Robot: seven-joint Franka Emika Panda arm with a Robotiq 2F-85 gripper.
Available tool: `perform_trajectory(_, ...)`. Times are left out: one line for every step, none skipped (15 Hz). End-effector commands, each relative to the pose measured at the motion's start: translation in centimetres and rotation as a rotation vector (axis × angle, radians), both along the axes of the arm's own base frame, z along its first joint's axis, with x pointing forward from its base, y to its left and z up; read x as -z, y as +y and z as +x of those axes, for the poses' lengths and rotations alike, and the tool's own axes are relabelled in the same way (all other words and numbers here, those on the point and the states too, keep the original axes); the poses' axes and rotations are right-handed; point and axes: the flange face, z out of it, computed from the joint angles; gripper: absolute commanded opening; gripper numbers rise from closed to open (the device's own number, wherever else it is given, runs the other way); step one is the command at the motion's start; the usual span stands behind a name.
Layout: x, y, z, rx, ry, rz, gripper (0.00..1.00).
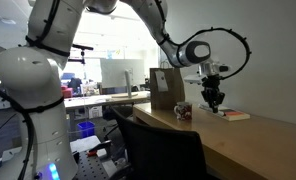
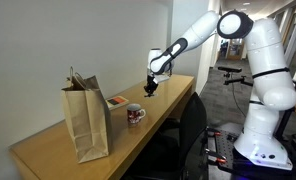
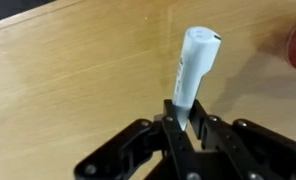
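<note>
**Tube Clamped in Gripper, Axis Across Gripper**

We find the gripper (image 3: 181, 118) closed narrow on one end of a white tube (image 3: 196, 62). The tube's long axis runs out from between the fingers, crosswise to the gripper. Its free end points sideways above the table (image 3: 68, 70); the tip does not touch the wood. In both exterior views the gripper hangs above the table top. The mug (image 2: 135, 115) stands near, off to one side, between the gripper and the bag (image 2: 86, 120). A book (image 1: 234, 115) lies on the table off to one side, by the wall.
</note>
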Motion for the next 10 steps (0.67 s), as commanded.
perform_trajectory(0.6,0.5,-0.5,0.050,-0.011,-0.040,0.47)
perform_trajectory(0.6,0.6,-0.6,0.051,-0.013,-0.053,0.47)
perform_trajectory(0.5,0.7,-0.7,0.050,-0.013,-0.063,0.55)
perform_trajectory(0.2,0.7,-0.8,0.052,-0.019,-0.070,0.61)
perform_trajectory(-0.3,0.7,-1.0,0.058,-0.027,-0.074,0.68)
perform_trajectory(-0.8,0.7,-1.1,0.064,-0.030,-0.083,0.76)
perform_trajectory(-1.8,0.9,-1.5,0.059,-0.008,-0.083,0.83)
perform_trajectory(-2.8,1.2,-1.9,0.042,0.000,-0.071,0.92)
perform_trajectory(-4.2,1.7,-2.5,0.023,0.020,-0.054,0.98)
perform_trajectory(-5.4,2.2,-3.1,0.012,0.048,-0.034,1.00)
